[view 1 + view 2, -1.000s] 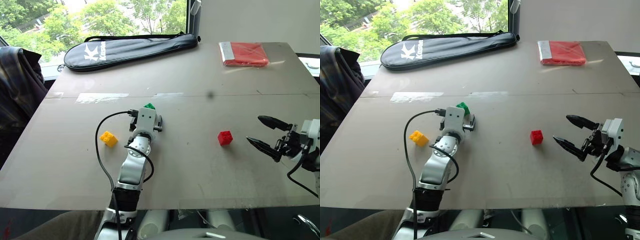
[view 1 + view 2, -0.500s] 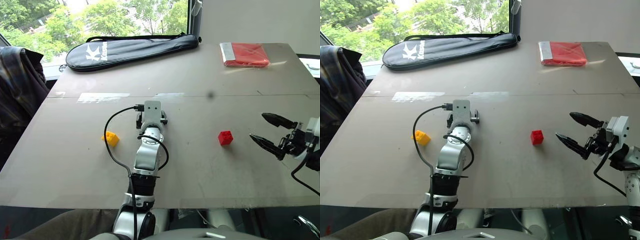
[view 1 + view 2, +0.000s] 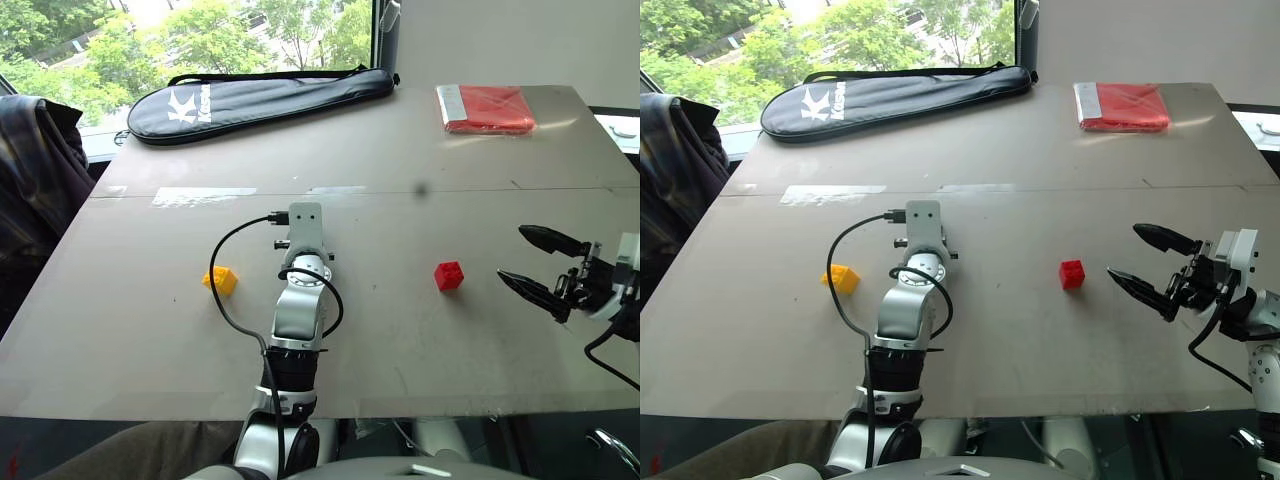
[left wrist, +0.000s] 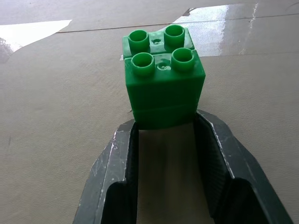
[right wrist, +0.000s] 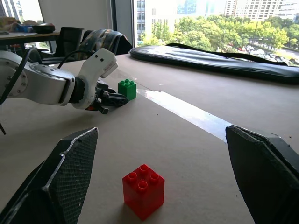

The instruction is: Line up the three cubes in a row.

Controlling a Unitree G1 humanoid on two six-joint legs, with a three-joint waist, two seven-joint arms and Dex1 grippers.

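Left tool (image 4: 164, 133) pinching green cube (image 4: 162, 79) mid-table

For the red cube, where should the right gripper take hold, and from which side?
Probably the red cube by two opposite flat side walls, below the studs, coming in low along the table from the robot's right. It stands upright and alone, and the open right gripper already faces it with one finger either side.

We see bare surface (image 3: 400, 330) between the left arm (image 3: 297, 320) and the red cube (image 3: 449, 275); the yellow cube (image 3: 220, 279) sits beside that arm.
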